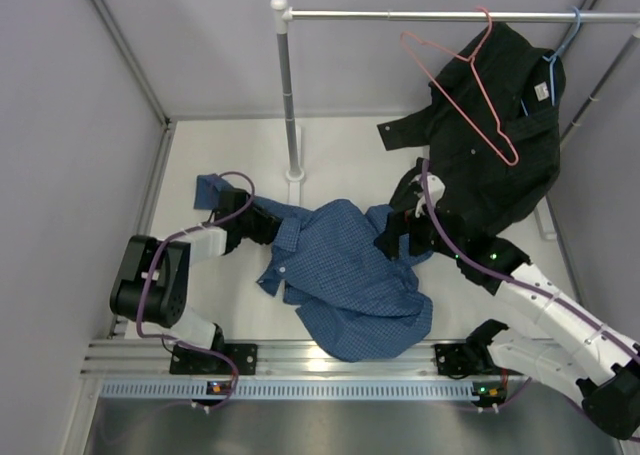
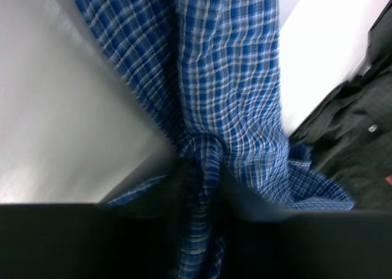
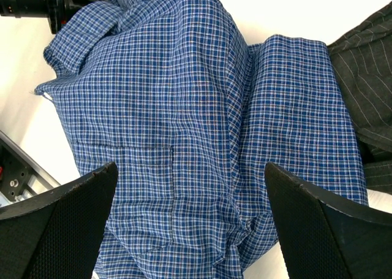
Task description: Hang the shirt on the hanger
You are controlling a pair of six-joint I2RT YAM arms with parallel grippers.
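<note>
The left fingers (image 2: 263,242) pinch a bunched fold of the soft, checked shirt (image 1: 350,285); the right fingers (image 3: 61,230) are spread above it.

In the top view, soft, even light is thrown from above, and only faint, short shadows are cast around the shirt (image 1: 350,275) on the pale table (image 1: 230,145). No glare is seen there. In the left wrist view the table is burnt out to white at upper right, the check is smeared by blur only close to the fingers, and the left fingers (image 2: 263,242) are lost in a dark, unfocused mass. In the right wrist view the check is rendered sharply, while the right fingers (image 3: 61,230) are left soft.
</note>
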